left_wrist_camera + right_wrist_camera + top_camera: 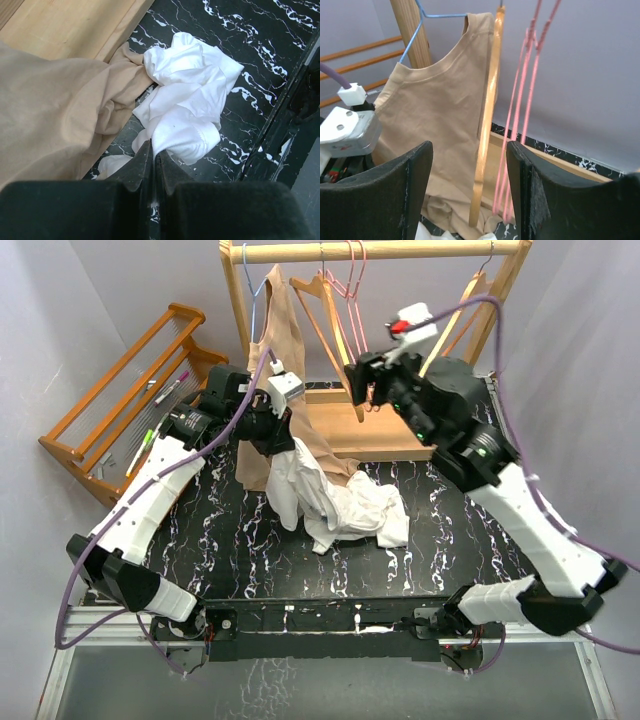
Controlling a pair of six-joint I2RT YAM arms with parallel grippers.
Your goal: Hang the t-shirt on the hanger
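We are gathering both pieces. Our left gripper (272, 428), fingers pressed together, pinches the t-shirt (345, 505) at mid-frame, with the rest heaped on the table (450, 510). The right gripper (470, 150) stands spread about the hanger (525, 50) at upper centre. Next, we judge, it must close on that wooden hanger alone.

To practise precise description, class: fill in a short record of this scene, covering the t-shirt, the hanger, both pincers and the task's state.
t-shirt: white, crumpled on the table, one end lifted
hanger: wooden, bare, on the rail
left pincer: shut on the t-shirt
right pincer: open, at the hanger, not gripping it
beige garment: hung on a blue hanger, beside the t-shirt
task state: t-shirt not yet on the hanger
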